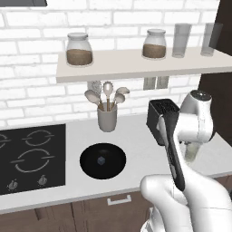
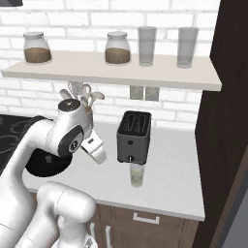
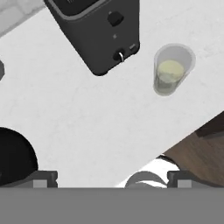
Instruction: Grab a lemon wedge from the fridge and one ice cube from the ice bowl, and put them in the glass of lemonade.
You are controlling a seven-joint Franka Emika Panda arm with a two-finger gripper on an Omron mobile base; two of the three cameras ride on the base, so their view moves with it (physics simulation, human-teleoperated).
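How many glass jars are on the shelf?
2: one jar near the shelf's left end, another jar right of centre, beside two tall glasses.

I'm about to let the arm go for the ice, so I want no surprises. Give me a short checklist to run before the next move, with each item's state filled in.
1. Claw open and holding nothing: ok; its tips stand wide apart over bare counter in the hand view.
2. Ice cube ready in the ice bowl: ok; one small cube lies near the bowl's middle.
3. Glass of lemonade upright and reachable: ok; it stands in front of the toaster, apart from it.
4. Claw lined up over the bowl: not ok; only the bowl's rim shows at the hand view's left edge.
5. Lemon wedge already in the glass: cannot tell.
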